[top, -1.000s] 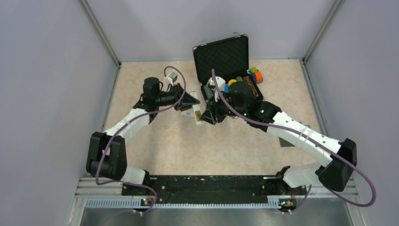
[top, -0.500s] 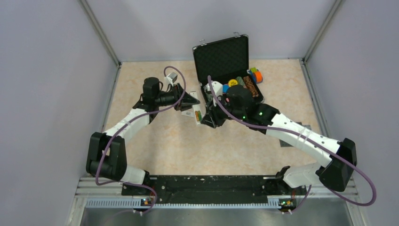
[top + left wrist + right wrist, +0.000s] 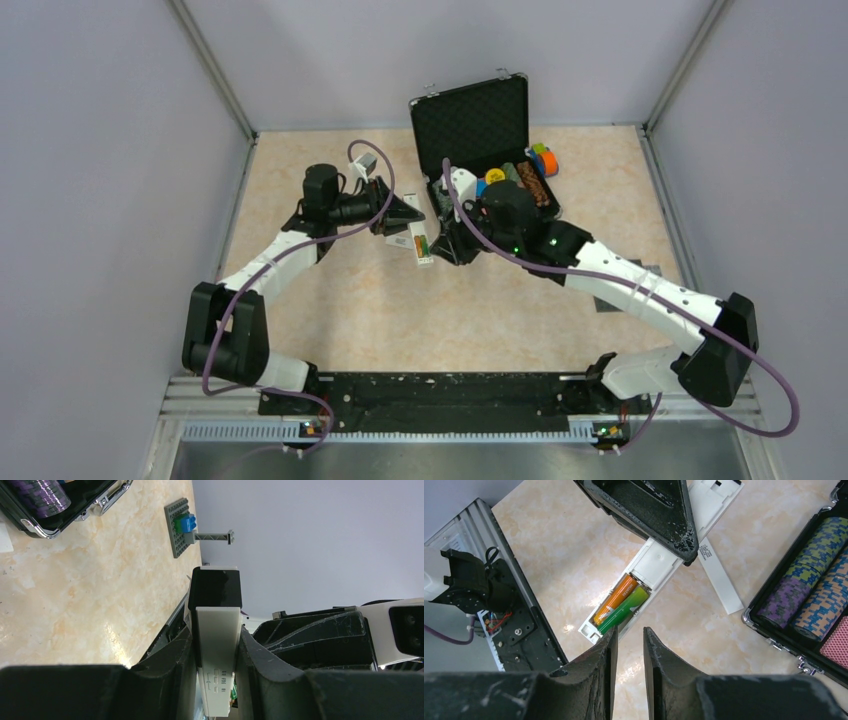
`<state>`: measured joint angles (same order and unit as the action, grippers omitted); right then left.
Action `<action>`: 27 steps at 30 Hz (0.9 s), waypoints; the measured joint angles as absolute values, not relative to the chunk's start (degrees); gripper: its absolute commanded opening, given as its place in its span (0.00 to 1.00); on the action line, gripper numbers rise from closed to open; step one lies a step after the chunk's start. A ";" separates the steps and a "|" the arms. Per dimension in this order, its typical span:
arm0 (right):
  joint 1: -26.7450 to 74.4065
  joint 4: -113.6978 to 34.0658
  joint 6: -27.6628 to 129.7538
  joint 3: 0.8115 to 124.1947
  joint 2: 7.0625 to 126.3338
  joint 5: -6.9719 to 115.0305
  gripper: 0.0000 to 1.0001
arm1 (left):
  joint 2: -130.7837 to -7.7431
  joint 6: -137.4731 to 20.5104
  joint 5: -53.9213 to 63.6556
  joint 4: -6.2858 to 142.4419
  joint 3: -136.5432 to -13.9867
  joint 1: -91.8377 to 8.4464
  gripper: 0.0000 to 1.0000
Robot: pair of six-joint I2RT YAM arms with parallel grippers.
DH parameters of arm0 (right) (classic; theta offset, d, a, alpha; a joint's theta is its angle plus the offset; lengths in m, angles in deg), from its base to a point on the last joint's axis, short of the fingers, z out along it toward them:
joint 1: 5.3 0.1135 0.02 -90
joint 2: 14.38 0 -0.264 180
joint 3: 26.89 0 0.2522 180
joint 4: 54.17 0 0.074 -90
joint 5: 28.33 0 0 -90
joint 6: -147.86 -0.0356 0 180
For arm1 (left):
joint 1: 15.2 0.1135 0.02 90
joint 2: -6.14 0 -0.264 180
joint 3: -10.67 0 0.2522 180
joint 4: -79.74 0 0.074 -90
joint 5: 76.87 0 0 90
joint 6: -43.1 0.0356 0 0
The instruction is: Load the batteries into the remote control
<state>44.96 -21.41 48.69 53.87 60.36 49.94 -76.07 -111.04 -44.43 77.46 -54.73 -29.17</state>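
The white remote control (image 3: 659, 562) is held off the table with my left gripper (image 3: 215, 640) shut on its sides. Its open compartment faces up and holds the batteries side by side, one orange-brown (image 3: 615, 599) and one green (image 3: 626, 609). My right gripper (image 3: 630, 632) hovers just over the compartment's end. Its jaws stand a narrow gap apart with nothing between them, and one fingertip (image 3: 610, 639) overlaps the green battery's end. From above, the remote (image 3: 420, 245) lies between the left gripper (image 3: 405, 215) and the right gripper (image 3: 447, 246).
A loose white strip with a printed label (image 3: 721, 575) lies on the table beside the remote. An open black case (image 3: 470, 120) of poker chips (image 3: 809, 600) stands behind the right gripper. A grey baseplate with bricks (image 3: 180, 527) sits further off. Coloured bricks (image 3: 543, 158) lie by the case.
My right gripper's jaws have drawn closer together, and it has shifted slightly over the remote's end. The left arm and the remote have stayed still.
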 measured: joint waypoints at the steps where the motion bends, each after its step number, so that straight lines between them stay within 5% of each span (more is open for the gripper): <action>1: 44.96 -21.69 48.67 53.67 60.36 50.08 0.27 | -76.07 -111.04 -44.43 77.46 -54.73 -29.17 0.00; 10: 44.96 -22.63 48.71 52.14 59.99 50.86 0.44 | -76.07 -110.78 -44.50 77.42 -54.73 -29.17 0.00; 27: 44.96 -22.89 48.60 52.08 59.79 51.17 0.38 | -76.07 -110.91 -44.24 77.44 -54.73 -29.17 0.00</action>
<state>44.96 -22.89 48.60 52.08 59.79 51.17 -76.07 -110.91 -44.24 77.44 -54.73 -29.17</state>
